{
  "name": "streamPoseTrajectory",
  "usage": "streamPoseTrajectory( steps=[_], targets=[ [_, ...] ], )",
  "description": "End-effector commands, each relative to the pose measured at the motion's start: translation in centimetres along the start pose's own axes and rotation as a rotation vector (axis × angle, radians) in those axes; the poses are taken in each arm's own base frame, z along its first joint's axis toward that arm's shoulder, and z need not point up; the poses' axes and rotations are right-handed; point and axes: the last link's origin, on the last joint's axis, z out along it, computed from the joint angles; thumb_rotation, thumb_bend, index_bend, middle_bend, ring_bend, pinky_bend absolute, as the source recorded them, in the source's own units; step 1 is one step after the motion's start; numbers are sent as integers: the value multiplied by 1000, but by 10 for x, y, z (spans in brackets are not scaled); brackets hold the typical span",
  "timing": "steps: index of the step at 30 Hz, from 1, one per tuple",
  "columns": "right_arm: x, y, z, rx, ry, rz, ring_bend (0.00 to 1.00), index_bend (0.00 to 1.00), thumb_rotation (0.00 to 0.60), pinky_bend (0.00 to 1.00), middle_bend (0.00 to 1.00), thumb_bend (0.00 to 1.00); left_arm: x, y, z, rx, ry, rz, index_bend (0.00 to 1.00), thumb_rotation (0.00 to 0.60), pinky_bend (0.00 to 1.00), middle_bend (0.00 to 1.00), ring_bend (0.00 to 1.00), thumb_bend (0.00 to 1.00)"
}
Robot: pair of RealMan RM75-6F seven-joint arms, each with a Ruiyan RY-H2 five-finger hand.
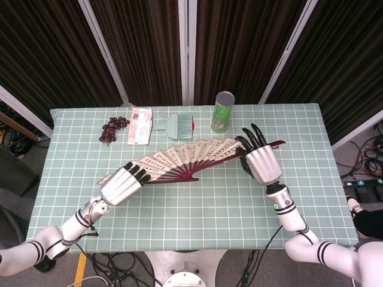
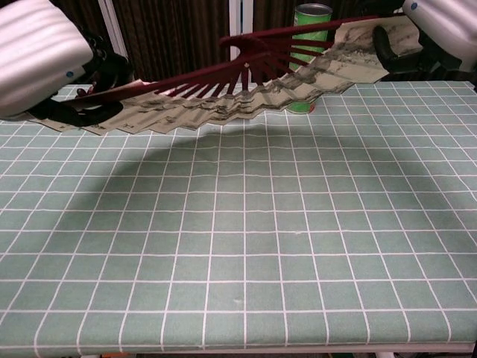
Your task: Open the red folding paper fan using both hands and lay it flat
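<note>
The red folding fan (image 1: pixel 185 158) is spread wide, its painted paper leaf facing up and its dark red ribs meeting near the table's middle. In the chest view the fan (image 2: pixel 223 112) hangs a little above the green checked table (image 2: pixel 246 239), nearly level, and casts a shadow below. My left hand (image 1: pixel 122 184) grips the fan's left end rib; in the chest view this left hand (image 2: pixel 37 67) sits at the top left. My right hand (image 1: pixel 260 161) holds the right end rib, and the chest view shows this right hand (image 2: pixel 440 22) at the top right corner.
A green can (image 1: pixel 224 111) stands at the back behind the fan, also seen as the can (image 2: pixel 313 22) in the chest view. A small green brush (image 1: pixel 179 127), a white packet (image 1: pixel 140 125) and dark grapes (image 1: pixel 112 128) lie along the back left.
</note>
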Motion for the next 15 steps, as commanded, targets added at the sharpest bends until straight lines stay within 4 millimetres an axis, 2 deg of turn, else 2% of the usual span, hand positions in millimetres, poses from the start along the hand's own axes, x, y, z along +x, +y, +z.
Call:
streamPoseTrajectory(
  steps=[1, 10, 13, 15],
  targets=[
    [-12, 0, -16, 8, 12, -55, 124, 584, 600, 0, 284, 628, -3, 10, 2, -30, -42, 21, 550, 600, 741, 630, 638, 378],
    [-38, 3, -38, -35, 6, -114, 74, 480, 600, 0, 228, 628, -12, 23, 7, -24, -135, 89, 460, 600, 680, 563, 574, 371],
    [-43, 6, -46, -43, -14, -124, 52, 443, 600, 0, 212, 628, -12, 29, 4, -27, -182, 74, 410, 600, 645, 532, 541, 290],
    [-46, 7, -53, -49, -28, -132, 32, 414, 600, 0, 199, 628, -12, 34, 5, -22, -207, 65, 358, 600, 622, 506, 516, 175]
  ],
)
